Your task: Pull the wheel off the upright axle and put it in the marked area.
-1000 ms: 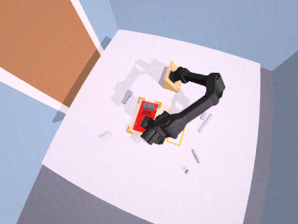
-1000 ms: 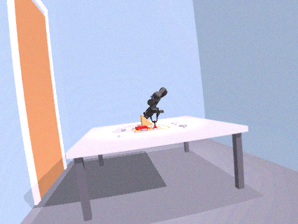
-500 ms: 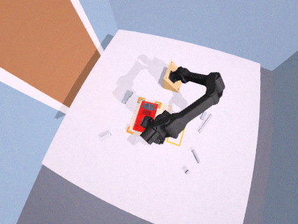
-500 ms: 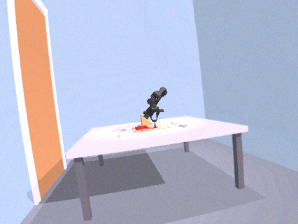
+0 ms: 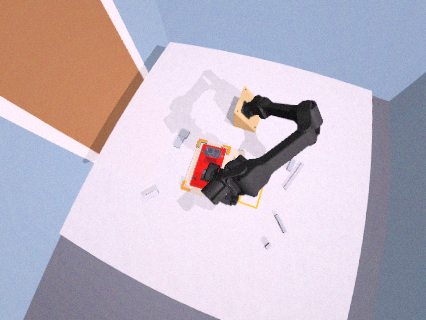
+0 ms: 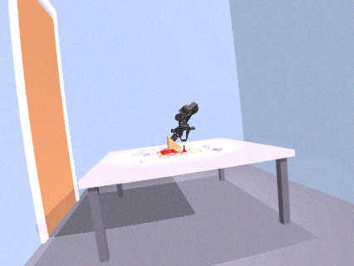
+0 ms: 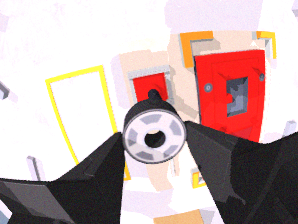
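In the wrist view my gripper (image 7: 153,132) is shut on the wheel (image 7: 154,137), a pale disc with a dark rim and a dark hub hole, held facing the camera. The dark axle tip (image 7: 154,95) shows just behind the wheel's top edge, standing on a small red base (image 7: 148,86). Whether the wheel is clear of the axle I cannot tell. The marked area is a yellow outline (image 7: 61,123) (image 5: 248,205) on the table, to the left of the wheel in the wrist view. In the top view my gripper (image 5: 212,174) hovers over a red board (image 5: 204,162) (image 7: 229,90); the wheel is hidden there.
A tan wedge block (image 5: 245,115) (image 6: 170,144) stands at the arm's base. Orange corner marks (image 5: 201,141) frame the red board. Small grey parts lie scattered: one (image 5: 181,138) at the left back, one (image 5: 149,192) left, others (image 5: 293,175) (image 5: 279,222) right.
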You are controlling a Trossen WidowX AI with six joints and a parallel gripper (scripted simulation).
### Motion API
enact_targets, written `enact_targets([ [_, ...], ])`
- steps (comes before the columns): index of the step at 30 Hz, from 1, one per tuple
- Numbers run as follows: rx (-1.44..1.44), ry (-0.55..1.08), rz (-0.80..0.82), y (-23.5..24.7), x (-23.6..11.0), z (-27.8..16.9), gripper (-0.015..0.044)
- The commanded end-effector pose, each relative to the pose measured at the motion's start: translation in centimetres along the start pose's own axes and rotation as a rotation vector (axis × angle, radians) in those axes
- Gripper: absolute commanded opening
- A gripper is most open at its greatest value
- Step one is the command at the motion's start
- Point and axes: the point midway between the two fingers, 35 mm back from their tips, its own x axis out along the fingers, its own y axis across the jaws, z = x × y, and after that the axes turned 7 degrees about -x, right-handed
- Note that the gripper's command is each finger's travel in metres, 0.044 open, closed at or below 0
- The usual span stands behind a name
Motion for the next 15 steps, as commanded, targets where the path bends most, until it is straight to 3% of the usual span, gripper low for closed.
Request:
enact_targets([
  [1,0.000,-0.004,0.000,1.2,-0.2,-0.2,0.0000],
  [15,0.000,-0.004,-0.001,5.0,-0.6,-1.7,0.0000],
])
